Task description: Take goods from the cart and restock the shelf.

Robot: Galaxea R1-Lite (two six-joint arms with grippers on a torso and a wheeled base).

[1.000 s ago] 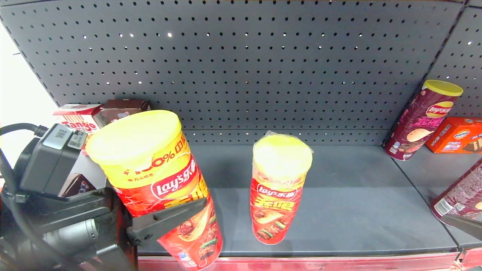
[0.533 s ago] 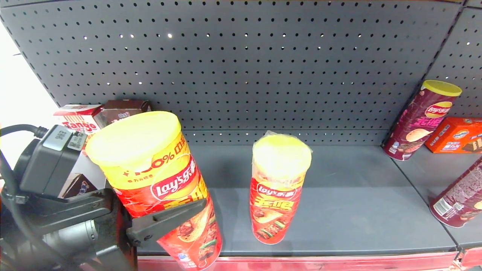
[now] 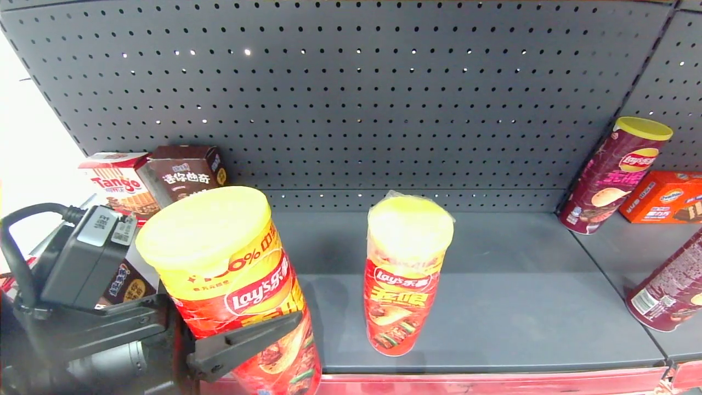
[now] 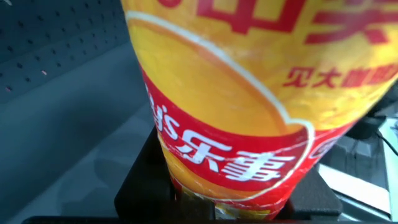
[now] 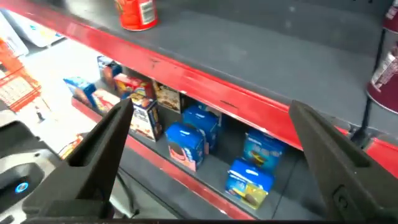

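Over on the grey shelf [image 3: 521, 296], got pegboard [image 3: 351, 109] behind. Got the left gripper [image 3: 236, 329] clamped round a tilted chip can [image 3: 219, 247] at the front left edge. Spotted a second chip can [image 3: 406, 274] upright mid-shelf, well apart. Got the right gripper [image 5: 211, 155] spread wide, down by the red lip [image 5: 205, 81].

Item one, chip can [image 3: 236, 285]: red-and-yellow cylinder, yellow lid fitted, tilted, clamped at mid-body by the left tool [image 3: 236, 329]. It sits left of the standing can [image 3: 406, 274], over the shelf [image 3: 493, 307] front lip. Item two, standing can: same type, upright, film over its lid, on the shelf deck.
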